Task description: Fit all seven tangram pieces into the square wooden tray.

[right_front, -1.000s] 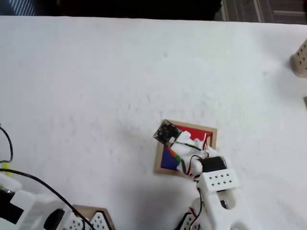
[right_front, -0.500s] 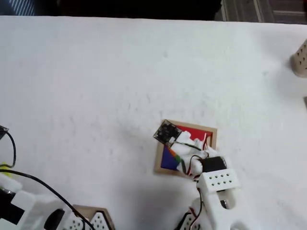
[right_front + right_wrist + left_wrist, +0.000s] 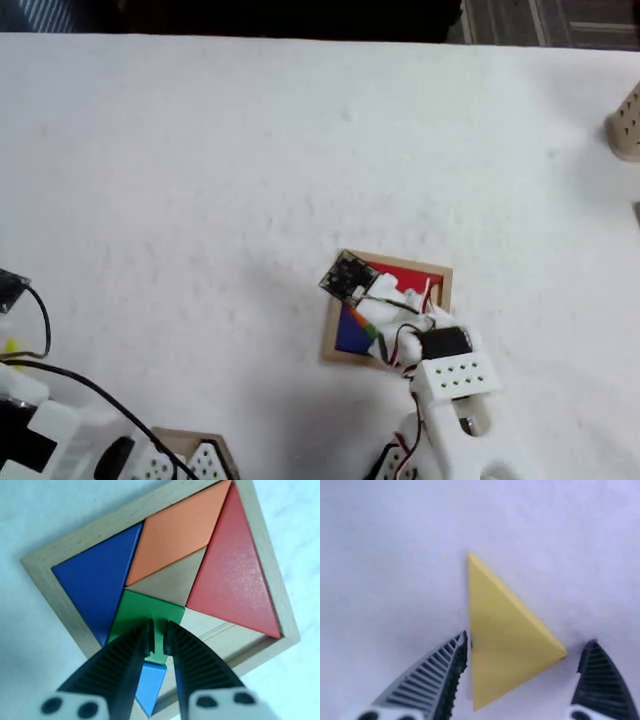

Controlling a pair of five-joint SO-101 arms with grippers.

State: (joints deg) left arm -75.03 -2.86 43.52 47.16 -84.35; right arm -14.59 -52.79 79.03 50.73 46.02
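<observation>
Tray (image 3: 329, 335) sits a bit right of centre on the white table (image 3: 200, 150), toward the near side, w/ the right arm over it. Six pcs lie in it: big blue triangle (image 3: 97, 587), orange parallelogram (image 3: 177, 525), big red triangle (image 3: 232, 575), green square (image 3: 145, 612), small light-blue triangle (image 3: 149, 682) and a plain wood triangle mid-tray. There's bare floor next to the red one.

Right gripper (image 3: 158, 627) is straight above the green square. Its jaws are almost closed, w/ nothing between them. No grip on it, just hovering.

Left gripper (image 3: 528, 640) is at the near-left corner of the table, well apart from the tray. Jaws are wide open, straddling the yellow triangle (image 3: 505, 645), which lies flat on the table. Nothing is held yet.

Step, as I read it: 6 of 7 placed, green already in place, yellow lined up for pickup.

Next: left needs to close on the yellow pc, lift it and carry it right to the tray. Right has to clear out first, or the arms crowd each other. Yellow goes in the gap next to the red one.
</observation>
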